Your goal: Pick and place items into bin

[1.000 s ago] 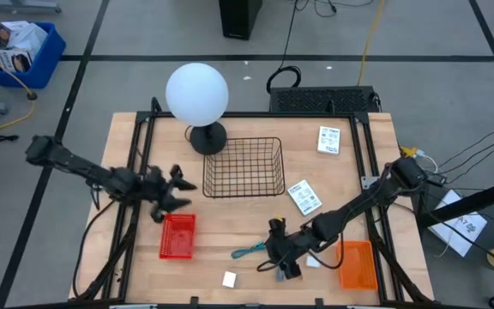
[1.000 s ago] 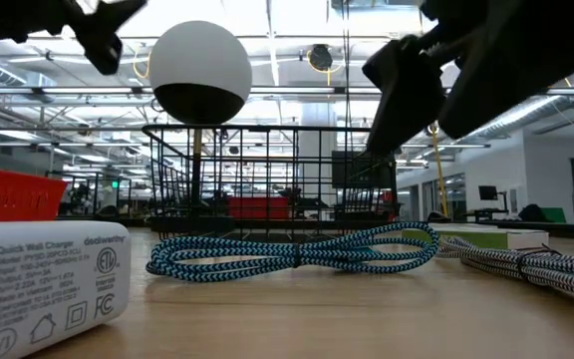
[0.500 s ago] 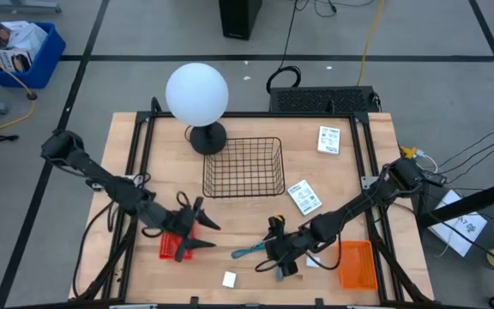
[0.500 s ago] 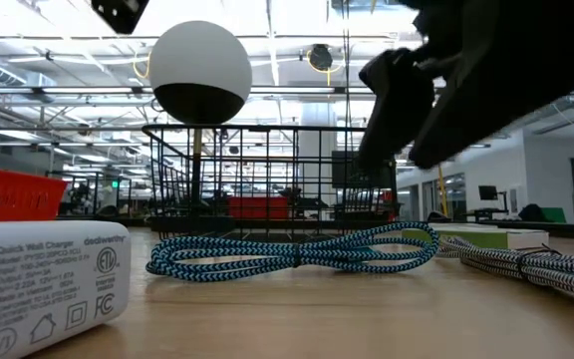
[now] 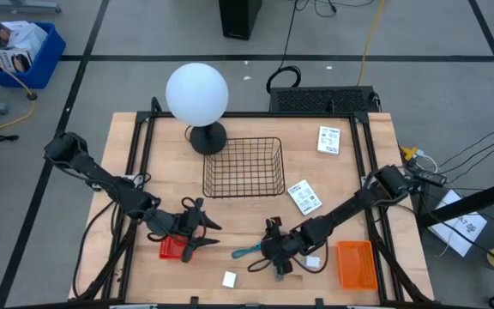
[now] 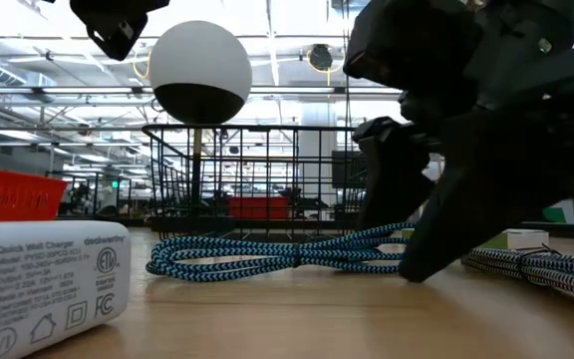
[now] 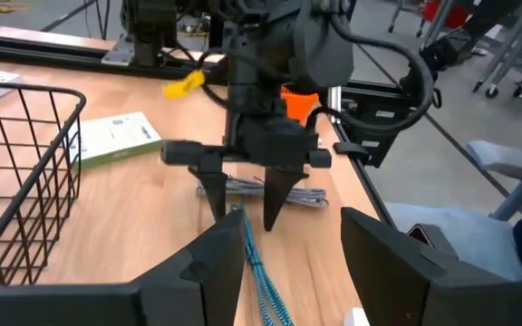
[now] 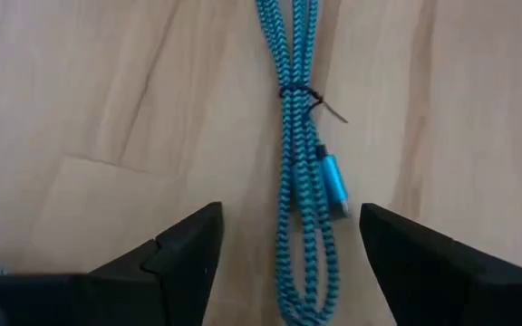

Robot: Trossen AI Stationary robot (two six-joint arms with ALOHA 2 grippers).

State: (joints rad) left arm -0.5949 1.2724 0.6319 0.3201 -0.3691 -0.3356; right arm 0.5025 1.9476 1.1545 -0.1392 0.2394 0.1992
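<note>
A teal braided cable bundle point(image 8: 302, 172) lies flat on the wood near the table's near edge point(image 5: 247, 251) point(image 6: 287, 254). My right gripper point(image 8: 288, 231) is open and low over it, one finger on each side of the bundle, pointing down point(image 7: 247, 195) point(image 5: 267, 251) point(image 6: 417, 209). My left gripper point(image 5: 202, 230) is open in the air above the red bin, facing the right gripper point(image 7: 288, 258). A white charger block point(image 5: 229, 279) point(image 6: 48, 279) and a grey braided cable point(image 5: 316, 262) point(image 6: 536, 264) rest on the table. Two white printed packets point(image 5: 304, 197) point(image 5: 328, 139) lie flat farther back.
A black wire basket point(image 5: 243, 167) stands mid-table, with the white globe lamp point(image 5: 196, 93) behind it. A red bin point(image 5: 172, 249) sits under my left gripper, and an orange bin point(image 5: 356, 263) sits at the near right. Black frame rails run along both table sides.
My left gripper has swung from beside the basket's left toward the near edge and to the right, ending over the red bin. My right gripper has come down toward the teal cable and shifted slightly left. The cable and charger have stayed put.
</note>
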